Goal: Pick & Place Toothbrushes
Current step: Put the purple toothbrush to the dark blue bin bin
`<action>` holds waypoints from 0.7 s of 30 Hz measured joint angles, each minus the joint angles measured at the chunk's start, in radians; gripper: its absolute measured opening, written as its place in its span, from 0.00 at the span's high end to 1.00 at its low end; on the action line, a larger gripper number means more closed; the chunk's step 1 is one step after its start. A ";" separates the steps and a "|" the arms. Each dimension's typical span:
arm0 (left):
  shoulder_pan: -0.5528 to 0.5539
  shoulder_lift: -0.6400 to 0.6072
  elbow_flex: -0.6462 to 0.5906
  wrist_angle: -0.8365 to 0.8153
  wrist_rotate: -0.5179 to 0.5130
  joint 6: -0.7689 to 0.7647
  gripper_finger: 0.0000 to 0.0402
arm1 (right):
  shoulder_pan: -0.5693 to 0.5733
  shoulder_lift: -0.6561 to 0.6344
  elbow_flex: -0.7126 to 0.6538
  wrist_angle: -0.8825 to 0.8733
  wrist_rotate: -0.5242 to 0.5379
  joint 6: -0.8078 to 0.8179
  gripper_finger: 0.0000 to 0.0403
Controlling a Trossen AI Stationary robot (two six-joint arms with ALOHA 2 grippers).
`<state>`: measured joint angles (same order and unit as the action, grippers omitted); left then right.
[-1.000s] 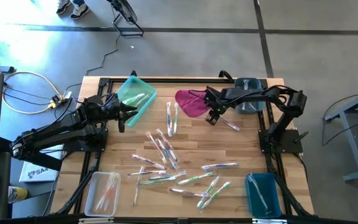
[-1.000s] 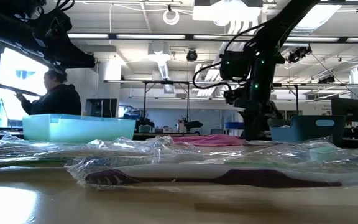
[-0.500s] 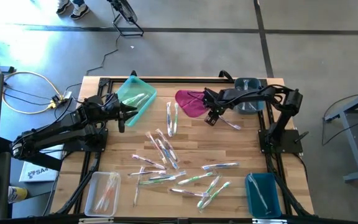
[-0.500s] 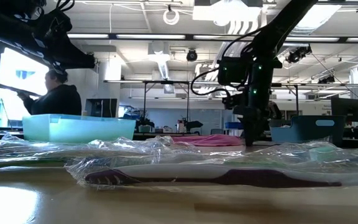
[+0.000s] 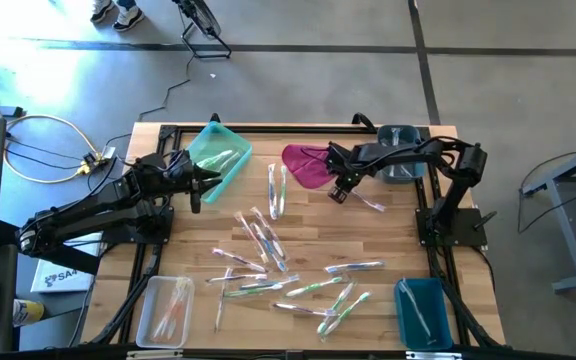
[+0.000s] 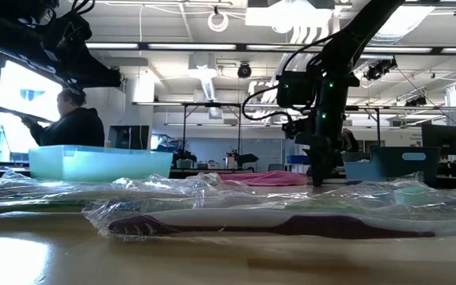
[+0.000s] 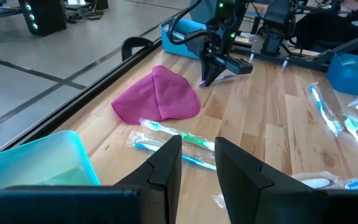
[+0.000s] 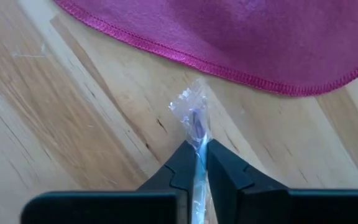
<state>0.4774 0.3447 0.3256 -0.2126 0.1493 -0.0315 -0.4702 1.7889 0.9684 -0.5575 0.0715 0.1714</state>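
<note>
The right gripper [image 5: 337, 192] is lowered to the table [image 5: 408, 235] just beside the magenta cloth [image 5: 306, 165], and its jaws are closed on the end of one wrapped toothbrush [image 8: 194, 127]. In the right wrist view the clear wrapper is pinched between the two dark fingers [image 8: 225, 171] and its crimped tip stands out beyond them, toward the hem of the cloth but not touching it. From above, the long axis of this toothbrush [image 5: 368, 200] is seen to run from the jaws away from the cloth, toward the right edge of the table, so it is held at one end only (the free end may sag when it is lifted).

The other toothbrushes [image 5: 268, 245] are scattered over the middle and front of the table, well apart from this grip. Some already lie in the teal tray [image 5: 218, 155].

The left gripper [image 5: 196, 185] waits beside that tray, its jaws a little apart and holding nothing.
</note>
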 joint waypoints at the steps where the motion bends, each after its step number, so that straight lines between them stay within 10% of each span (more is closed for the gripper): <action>1: 0.000 0.000 0.000 -0.002 0.000 0.000 0.77 | 0.000 0.000 0.000 0.001 0.001 0.005 0.96; 21: 0.000 0.000 0.000 -0.042 0.000 0.000 0.77 | -0.001 -0.007 -0.001 0.000 0.001 0.020 0.97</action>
<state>0.4774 0.3443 0.3256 -0.2543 0.1490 -0.0315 -0.4709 1.7822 0.9672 -0.5575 0.0723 0.1915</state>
